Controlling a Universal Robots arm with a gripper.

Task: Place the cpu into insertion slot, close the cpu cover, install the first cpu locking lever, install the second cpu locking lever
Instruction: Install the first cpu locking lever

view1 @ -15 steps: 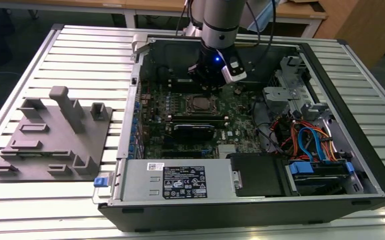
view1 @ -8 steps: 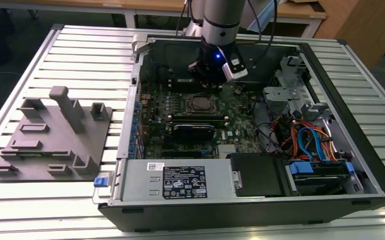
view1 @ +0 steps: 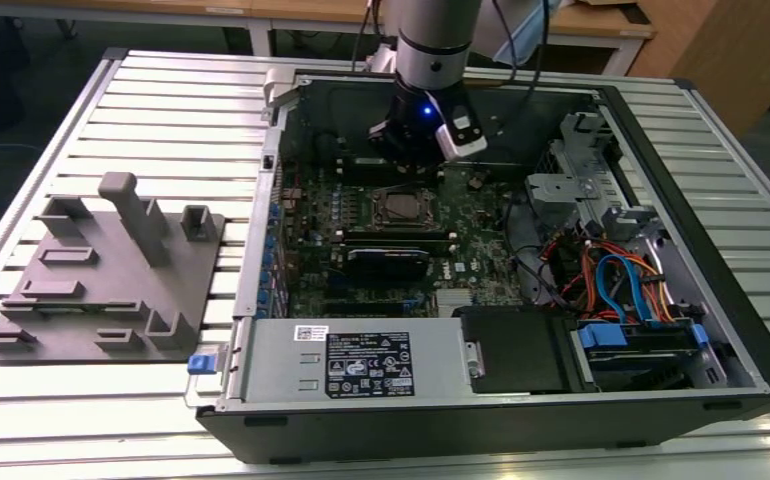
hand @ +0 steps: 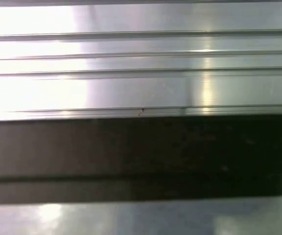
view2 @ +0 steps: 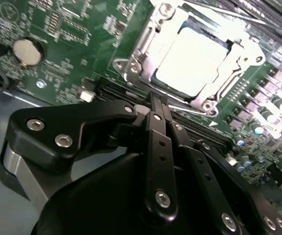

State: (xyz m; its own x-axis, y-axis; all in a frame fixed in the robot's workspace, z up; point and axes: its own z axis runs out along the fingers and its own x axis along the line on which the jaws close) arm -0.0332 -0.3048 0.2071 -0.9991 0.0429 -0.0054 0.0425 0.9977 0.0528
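1. The arm (view1: 435, 40) hung nearly upright in the exterior view, its grey tube pointing straight down.
2. A blue light (view1: 425, 110) glowed on the wrist, and a white module (view1: 464, 135) sat on the side toward the exterior view's right.
3. The black gripper (view1: 409, 150) pointed downward below the wrist.
4. In the second wrist view, the fingers (view2: 159, 142) lay pressed together, with no gap at the tips and nothing between them.

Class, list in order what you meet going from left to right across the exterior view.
Grey fixture tray → cpu → silver bracket → blue cables.
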